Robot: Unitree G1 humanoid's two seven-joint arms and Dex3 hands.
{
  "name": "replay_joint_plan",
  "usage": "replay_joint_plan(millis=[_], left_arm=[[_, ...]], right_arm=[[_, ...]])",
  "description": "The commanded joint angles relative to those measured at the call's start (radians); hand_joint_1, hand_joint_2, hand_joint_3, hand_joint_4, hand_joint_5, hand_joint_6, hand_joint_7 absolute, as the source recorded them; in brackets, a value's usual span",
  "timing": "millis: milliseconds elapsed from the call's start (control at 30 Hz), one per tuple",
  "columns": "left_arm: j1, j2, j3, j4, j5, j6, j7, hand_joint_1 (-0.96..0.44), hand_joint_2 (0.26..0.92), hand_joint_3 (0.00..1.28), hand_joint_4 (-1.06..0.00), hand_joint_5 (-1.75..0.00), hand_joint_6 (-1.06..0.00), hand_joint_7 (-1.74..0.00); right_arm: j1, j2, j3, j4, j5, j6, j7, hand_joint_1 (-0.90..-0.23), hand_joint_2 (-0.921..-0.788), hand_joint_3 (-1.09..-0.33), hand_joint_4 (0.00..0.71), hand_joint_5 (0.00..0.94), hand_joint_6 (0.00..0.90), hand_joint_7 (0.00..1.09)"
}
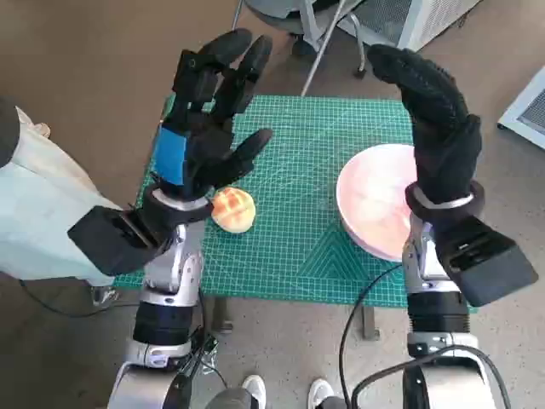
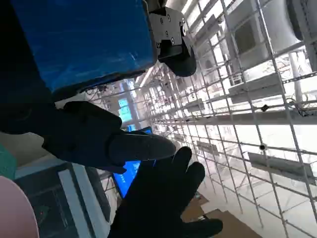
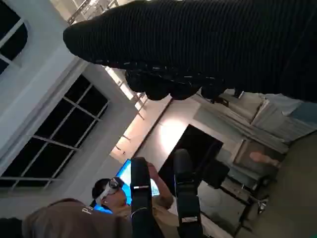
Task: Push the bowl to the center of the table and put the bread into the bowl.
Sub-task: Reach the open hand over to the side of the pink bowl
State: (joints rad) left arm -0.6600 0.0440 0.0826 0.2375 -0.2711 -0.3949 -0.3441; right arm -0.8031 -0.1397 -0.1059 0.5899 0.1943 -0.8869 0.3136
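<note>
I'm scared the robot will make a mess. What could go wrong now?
The round pink bowl sits at the right edge of the green cutting mat, so a clumsy push from the raised black-gloved right hand might tip it off the table. The golden bread roll lies partly hidden under the blue-taped left hand, which is raised with fingers spread; reaching down, it could knock the roll away instead of gripping it.

The blue-taped black left hand [image 1: 207, 128] is raised, fingers spread and empty. The black knitted-glove right hand [image 1: 434, 115] is raised beside it, fingers extended, holding nothing.
</note>
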Motion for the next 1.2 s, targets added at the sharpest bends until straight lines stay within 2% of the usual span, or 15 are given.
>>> replay_joint_plan(millis=[33,500,767,900,1033,1100,1167,1200], left_arm=[[-0.007,0.003,-0.004,0.004,0.002,0.008,-0.004,-0.48,0.921,0.28,-0.3,-0.05,-0.02,-0.87],[-0.005,-0.006,0.0,-0.003,-0.034,0.029,-0.037,-0.47,0.921,0.28,-0.29,-0.04,-0.01,-0.89],[-0.005,-0.004,0.001,-0.002,-0.027,0.023,-0.038,-0.46,0.921,0.28,-0.29,-0.04,0.0,-0.89],[-0.003,-0.002,0.001,-0.001,-0.014,0.016,-0.029,-0.46,0.921,0.28,-0.29,-0.05,0.0,-0.89],[0.003,0.002,0.001,-0.004,0.004,0.008,-0.02,-0.46,0.921,0.28,-0.29,-0.05,0.0,-0.89],[0.006,0.004,0.002,-0.003,0.012,0.0,-0.016,-0.46,0.921,0.28,-0.29,-0.05,0.0,-0.89],[0.008,0.006,0.004,-0.002,0.016,-0.005,-0.013,-0.46,0.921,0.28,-0.29,-0.05,0.0,-0.89],[0.01,0.007,0.004,-0.002,0.018,-0.007,-0.011,-0.46,0.921,0.28,-0.29,-0.05,0.0,-0.89]], right_arm=[[0.027,0.003,-0.001,-0.001,0.011,0.015,0.011,-0.493,-0.921,-0.705,0.308,0.002,0.02,0.76],[0.034,0.001,-0.002,-0.011,0.013,0.019,0.018,-0.489,-0.921,-0.707,0.308,0.001,0.028,0.76],[0.036,-0.012,-0.021,0.002,0.02,0.009,0.018,-0.494,-0.921,-0.699,0.321,0.007,0.039,0.76],[0.044,-0.035,-0.046,0.027,0.036,-0.011,0.03,-0.501,-0.921,-0.69,0.327,0.009,0.05,0.76],[0.051,-0.077,-0.091,0.085,0.074,-0.04,0.059,-0.513,-0.921,-0.686,0.328,0.009,0.051,0.76],[0.054,-0.102,-0.119,0.123,0.084,-0.062,0.063,-0.514,-0.921,-0.692,0.327,0.007,0.034,0.77],[0.062,-0.125,-0.148,0.157,0.083,-0.085,0.051,-0.511,-0.921,-0.704,0.324,0.005,0.014,0.79],[0.068,-0.138,-0.166,0.179,0.073,-0.101,0.03,-0.51,-0.921,-0.707,0.323,0.005,0.011,0.79]])
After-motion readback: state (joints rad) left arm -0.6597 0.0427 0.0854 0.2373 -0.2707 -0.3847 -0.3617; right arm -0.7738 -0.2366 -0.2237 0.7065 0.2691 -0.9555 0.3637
